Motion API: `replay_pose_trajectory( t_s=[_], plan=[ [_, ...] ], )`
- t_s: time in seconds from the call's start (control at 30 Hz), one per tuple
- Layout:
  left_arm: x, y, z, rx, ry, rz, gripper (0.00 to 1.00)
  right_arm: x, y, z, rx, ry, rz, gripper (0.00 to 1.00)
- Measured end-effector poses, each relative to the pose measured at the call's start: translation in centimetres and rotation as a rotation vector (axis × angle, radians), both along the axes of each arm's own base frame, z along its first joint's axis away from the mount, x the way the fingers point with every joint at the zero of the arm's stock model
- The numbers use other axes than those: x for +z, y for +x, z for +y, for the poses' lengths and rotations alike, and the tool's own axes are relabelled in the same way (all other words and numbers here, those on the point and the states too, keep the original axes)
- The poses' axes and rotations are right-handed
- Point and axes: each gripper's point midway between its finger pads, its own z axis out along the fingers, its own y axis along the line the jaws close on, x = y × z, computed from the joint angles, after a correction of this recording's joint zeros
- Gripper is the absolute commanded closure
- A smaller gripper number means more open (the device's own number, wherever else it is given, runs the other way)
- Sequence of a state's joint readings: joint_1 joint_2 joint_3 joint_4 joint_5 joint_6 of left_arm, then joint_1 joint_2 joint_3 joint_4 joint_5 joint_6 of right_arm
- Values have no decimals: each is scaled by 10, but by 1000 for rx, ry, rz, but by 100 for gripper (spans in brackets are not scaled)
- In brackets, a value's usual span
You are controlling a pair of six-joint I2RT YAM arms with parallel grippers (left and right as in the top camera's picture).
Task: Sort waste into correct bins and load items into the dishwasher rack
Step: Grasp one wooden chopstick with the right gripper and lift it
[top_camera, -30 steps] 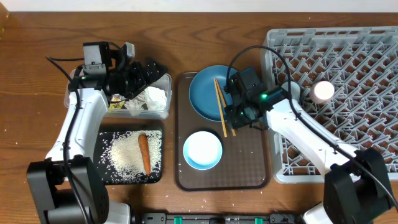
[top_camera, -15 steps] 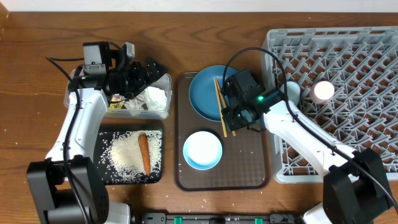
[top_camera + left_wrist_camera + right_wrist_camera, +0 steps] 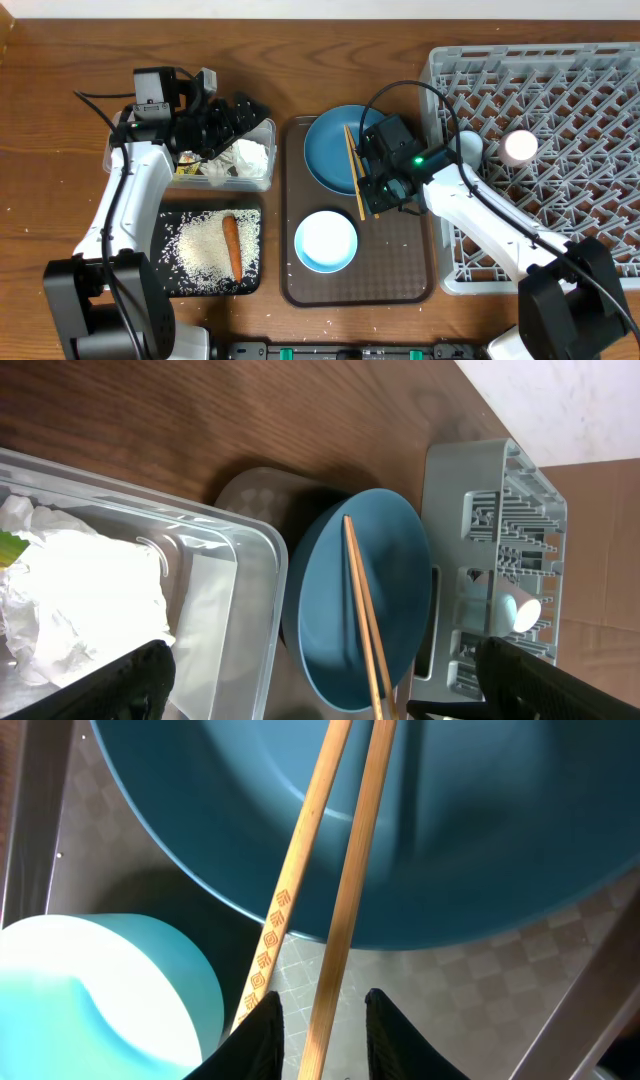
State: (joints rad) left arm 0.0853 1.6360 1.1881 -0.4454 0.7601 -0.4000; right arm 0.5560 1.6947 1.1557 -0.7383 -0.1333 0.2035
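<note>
The right gripper [image 3: 322,1020] sits low over the brown serving tray [image 3: 480,980], its jaws narrowly parted around one of the wooden chopsticks [image 3: 355,870] with a gap on both sides. The pair lies across the dark-blue plate [image 3: 450,840] rim, beside the white-and-light-blue bowl [image 3: 90,990]. The left gripper [image 3: 243,118] hangs wide open over the clear tub [image 3: 225,610] holding crumpled tissue [image 3: 90,590]

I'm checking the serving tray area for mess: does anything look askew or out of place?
The wooden chopsticks lie slanted across the dark-blue plate. Their lower ends reach past its rim over the brown tray, near the white-and-light-blue bowl. Loose like that, they look ready to roll. Nothing else stands out.
</note>
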Motion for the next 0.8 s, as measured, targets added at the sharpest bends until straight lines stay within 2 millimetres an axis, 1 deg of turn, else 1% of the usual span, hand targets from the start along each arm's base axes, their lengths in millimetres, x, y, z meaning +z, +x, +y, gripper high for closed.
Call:
replay_pose_trajectory(
  t_s=[0.27,0.43,0.8],
  plan=[
    [0,0,0,0,0,0,2,-5,-4,-2,-1,-6,10,76],
    [0,0,0,0,0,0,2,-9,-5,-3,-2,-8,14,82],
    [0,0,0,0,0,0,2,-9,-5,-3,-13,-5,16,83]
  ],
)
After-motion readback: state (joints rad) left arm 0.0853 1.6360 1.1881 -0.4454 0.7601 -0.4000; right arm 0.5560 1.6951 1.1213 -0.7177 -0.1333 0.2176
